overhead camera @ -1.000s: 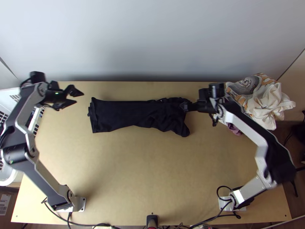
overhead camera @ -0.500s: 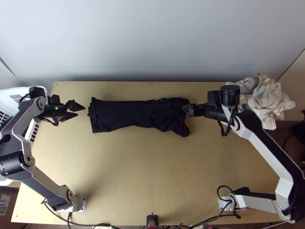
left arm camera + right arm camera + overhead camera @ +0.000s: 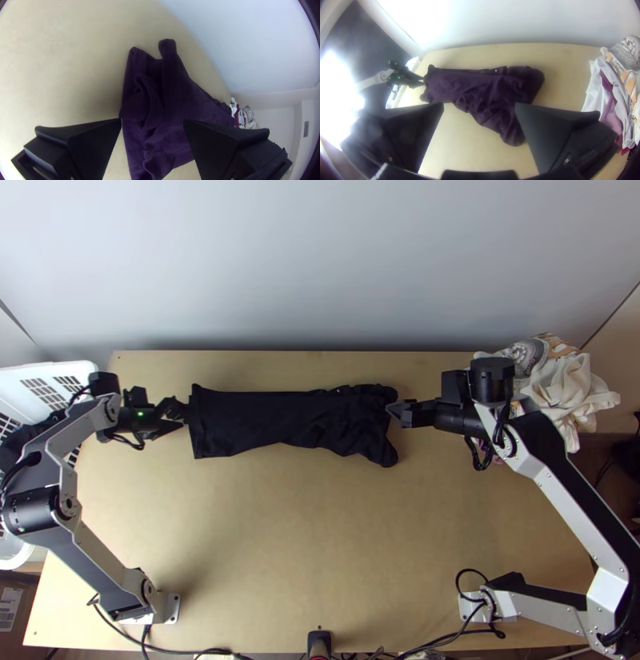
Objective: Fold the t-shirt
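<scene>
And here's the black t-shirt (image 3: 288, 420), stretched sideways across the far half of the light wooden table (image 3: 296, 540), folded into a long strip; its left end is neat and straight, its right end broader and rumpled, one corner drooping towards the near edge; over at that left end, the left gripper (image 3: 184, 415) sits right by the layered edge, and the left wrist view has its fingers wide apart, loose folds of cloth showing between them; at the other end, the right gripper (image 3: 390, 412) points in at the rumpled side, its two fingers also well apart in the right wrist view; a pile of clothes (image 3: 568, 392) is heaped at the far right, a white slotted basket (image 3: 68, 372) off to the left!
</scene>
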You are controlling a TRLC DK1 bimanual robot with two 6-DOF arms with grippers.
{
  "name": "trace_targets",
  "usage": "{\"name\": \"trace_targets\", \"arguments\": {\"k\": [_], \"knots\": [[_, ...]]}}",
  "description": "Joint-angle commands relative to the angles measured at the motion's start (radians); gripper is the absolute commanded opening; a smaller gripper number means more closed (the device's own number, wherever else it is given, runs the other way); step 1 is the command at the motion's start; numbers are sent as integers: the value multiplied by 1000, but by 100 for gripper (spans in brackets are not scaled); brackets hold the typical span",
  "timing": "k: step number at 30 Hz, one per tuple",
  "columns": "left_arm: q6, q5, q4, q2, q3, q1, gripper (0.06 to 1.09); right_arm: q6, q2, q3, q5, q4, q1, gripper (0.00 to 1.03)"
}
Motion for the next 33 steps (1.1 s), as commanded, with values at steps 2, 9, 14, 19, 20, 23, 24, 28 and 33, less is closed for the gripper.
{"name": "trace_targets", "arguments": {"k": [2, 9, 14, 19, 20, 23, 24, 28, 33], "knots": [[-39, 4, 54, 52, -1, -53, 96, 4, -2, 20, -1, -28, -13, 99], [-20, -27, 57, 63, -1, -93, 96, 5, -4, 56, -2, -57, -22, 99], [-9, -36, 56, 69, 4, -99, 96, 5, -5, 76, -2, -73, -29, 99], [0, -56, 57, 77, 13, -128, 67, 7, -7, 68, -1, -73, -29, 99], [0, -56, 57, 80, 15, -136, 49, 7, -7, 70, -2, -73, -29, 99], [7, -58, 45, 94, 27, -150, 9, 7, -9, 70, -1, -73, -29, 99], [7, -58, 45, 94, 27, -151, 10, 7, -9, 70, -1, -73, -29, 99], [-16, -69, 34, 92, 36, -141, 9, 7, -22, 53, -1, -71, -29, 99], [1, -85, -61, -6, 82, -105, 9, 4, -38, 37, -1, -69, -39, 99]]}}
